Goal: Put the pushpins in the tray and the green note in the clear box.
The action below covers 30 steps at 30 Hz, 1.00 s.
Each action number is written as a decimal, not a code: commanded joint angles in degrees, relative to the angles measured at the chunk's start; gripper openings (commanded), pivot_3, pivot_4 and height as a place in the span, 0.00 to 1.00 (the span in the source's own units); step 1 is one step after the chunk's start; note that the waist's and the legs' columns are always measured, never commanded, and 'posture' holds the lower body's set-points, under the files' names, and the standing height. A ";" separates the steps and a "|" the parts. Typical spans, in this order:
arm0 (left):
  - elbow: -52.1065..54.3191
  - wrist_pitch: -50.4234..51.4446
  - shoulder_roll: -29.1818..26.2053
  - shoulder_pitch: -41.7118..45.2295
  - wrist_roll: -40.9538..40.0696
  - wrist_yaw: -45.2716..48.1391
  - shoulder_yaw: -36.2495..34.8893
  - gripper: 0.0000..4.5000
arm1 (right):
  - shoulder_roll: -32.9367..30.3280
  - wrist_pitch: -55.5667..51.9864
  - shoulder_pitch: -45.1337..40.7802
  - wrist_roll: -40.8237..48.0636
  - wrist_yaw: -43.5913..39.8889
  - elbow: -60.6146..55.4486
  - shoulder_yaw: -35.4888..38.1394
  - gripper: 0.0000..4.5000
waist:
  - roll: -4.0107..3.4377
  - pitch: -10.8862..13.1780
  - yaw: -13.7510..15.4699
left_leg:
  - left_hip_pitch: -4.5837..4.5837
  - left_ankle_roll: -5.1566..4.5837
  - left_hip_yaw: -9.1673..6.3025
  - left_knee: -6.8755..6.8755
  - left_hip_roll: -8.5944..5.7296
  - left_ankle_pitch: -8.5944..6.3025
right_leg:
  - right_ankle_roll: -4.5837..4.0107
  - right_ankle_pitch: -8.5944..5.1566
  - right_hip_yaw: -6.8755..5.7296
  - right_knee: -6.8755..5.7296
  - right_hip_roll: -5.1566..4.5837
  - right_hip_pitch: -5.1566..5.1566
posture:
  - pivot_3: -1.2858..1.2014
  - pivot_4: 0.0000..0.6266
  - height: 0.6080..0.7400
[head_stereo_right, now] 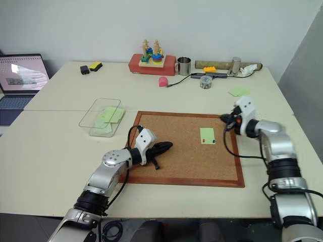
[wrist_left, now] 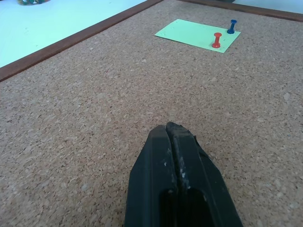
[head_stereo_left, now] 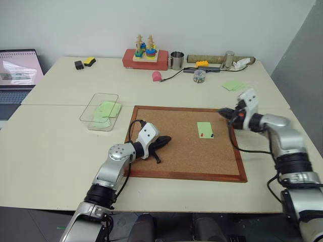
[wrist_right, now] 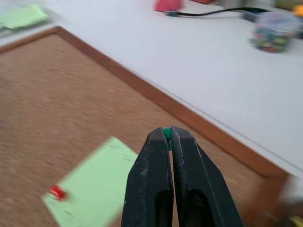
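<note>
- Right gripper is pinching a green pushpin between pressed-together fingertips, hovering over the corkboard's 2 o'clock corner in the head views.
- Left gripper is sitting with its fingers pressed together and nothing between them, resting low over the corkboard at about 9 o'clock and pointing toward the note.
- Table is carrying everything; a laptop is sitting off its 10 o'clock edge.
- Corkboard, wood-framed, is lying flat at table centre.
- Clear box is sitting just beside the corkboard's 10 o'clock corner, with loose green papers lying inside.
- Red toy stand with stacking pieces, a metal cup and a small jar are lining the table's 12 o'clock edge.
- More green papers are lying on the table at 1 o'clock, well apart from the board.
- Green note is lying flat on the corkboard, right of centre at about 2 o'clock.
- Red pushpin is standing upright in the note near its lower edge.
- Dark blue pushpin is standing upright at the note's corner, just beside the red one.
- Tray: cannot tell where it is.
</note>
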<state>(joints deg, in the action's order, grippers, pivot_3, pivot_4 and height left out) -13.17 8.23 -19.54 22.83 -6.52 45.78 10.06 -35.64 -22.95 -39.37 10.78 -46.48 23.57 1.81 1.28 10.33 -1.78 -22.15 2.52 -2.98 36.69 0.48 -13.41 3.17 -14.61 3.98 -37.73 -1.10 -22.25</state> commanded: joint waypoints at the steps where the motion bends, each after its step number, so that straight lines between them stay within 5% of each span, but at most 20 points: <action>1: -0.65 0.96 0.47 -1.55 1.19 0.49 2.25 0.00 | -3.21 -0.41 -0.45 -2.85 2.90 1.31 1.07 0.01 | -0.03 -0.02 -0.07 | 0.01 0.00 0.00 -0.01 0.00 0.00 | 0.01 -0.01 0.01 0.00 0.01 0.00 | 0.52 0.24 1.00; 15: -1.03 0.51 0.77 -1.46 1.74 0.32 2.71 0.00 | -4.01 3.69 -1.86 -9.47 7.39 12.31 -1.46 0.01 | -0.06 -0.04 0.01 | -0.01 0.00 0.06 0.00 -0.02 0.00 | 0.03 -0.02 0.07 0.06 -0.01 0.01 | 0.52 0.24 1.00; 30: -1.11 0.22 0.35 -1.69 2.12 0.44 2.78 0.00 | -4.45 0.04 -2.22 -3.92 6.54 6.37 4.32 0.65 | -0.12 -0.04 0.00 | -0.02 0.00 0.06 0.00 -0.02 0.00 | 0.03 -0.03 0.07 0.08 -0.01 0.01 | 0.52 0.24 1.00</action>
<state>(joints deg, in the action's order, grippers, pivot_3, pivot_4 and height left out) -13.03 7.88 -19.48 22.78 -5.94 45.65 10.38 -38.54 -21.57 -40.15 4.20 -39.11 35.45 3.23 1.17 10.29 -1.78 -22.18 2.52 -2.92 36.68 0.45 -13.41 3.20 -14.63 4.05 -37.66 -1.11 -22.24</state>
